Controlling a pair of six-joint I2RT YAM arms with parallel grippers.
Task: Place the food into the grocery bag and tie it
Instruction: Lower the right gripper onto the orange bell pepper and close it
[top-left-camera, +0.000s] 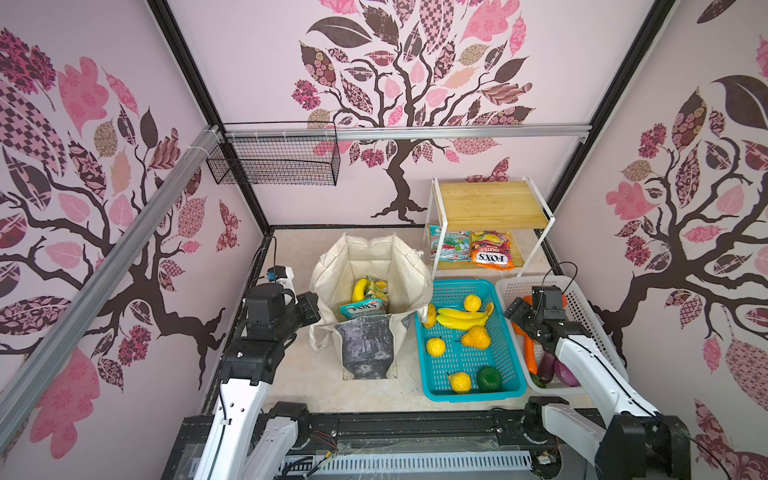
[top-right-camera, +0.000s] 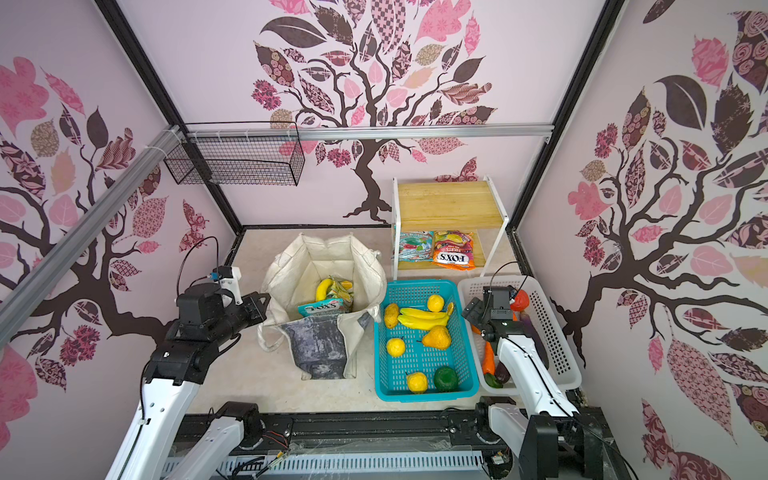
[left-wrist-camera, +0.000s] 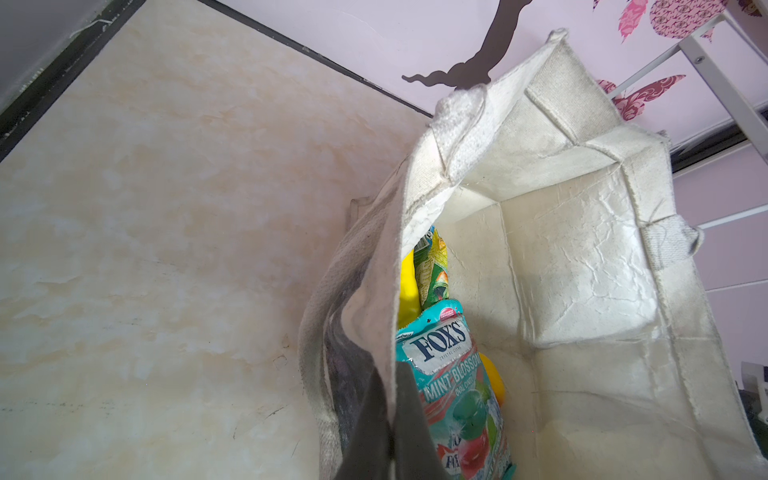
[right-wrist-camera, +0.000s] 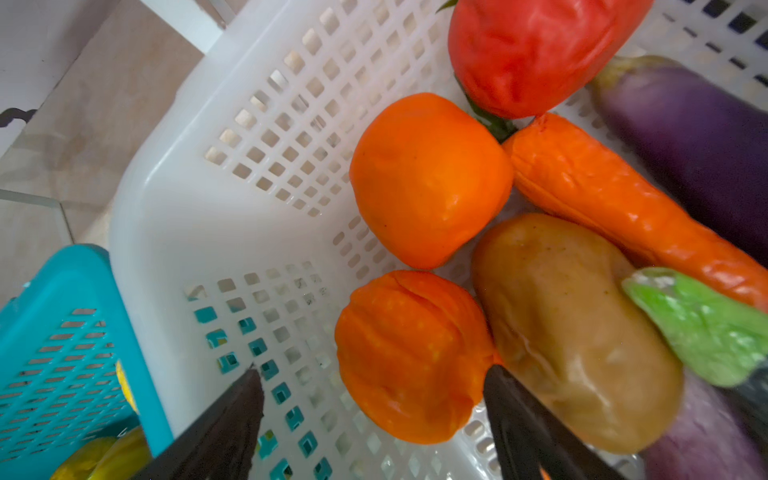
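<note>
Left gripper (top-left-camera: 311, 307): jaws closed, pinching left rim of cream canvas tote bag with grey panel (top-left-camera: 409, 266). Bag upright, mouth open, mid-scene. Inside: yellow toy banana (top-left-camera: 360, 289), teal FOX'S sweet packet (top-left-camera: 362, 308). Just right of bag: teal plastic basket (top-left-camera: 473, 394) holding yellow banana bunch (top-left-camera: 461, 318). Right gripper (right-wrist-camera: 372, 374): jaws apart, straddling ribbed orange toy fruit (right-wrist-camera: 411, 353) in white plastic basket (right-wrist-camera: 199, 216).

Right gripper (right-wrist-camera: 372, 372), jaws apart either side of a ribbed orange fruit (right-wrist-camera: 409, 353) in the white basket (right-wrist-camera: 232, 232), potato (right-wrist-camera: 573, 332) alongside.
</note>
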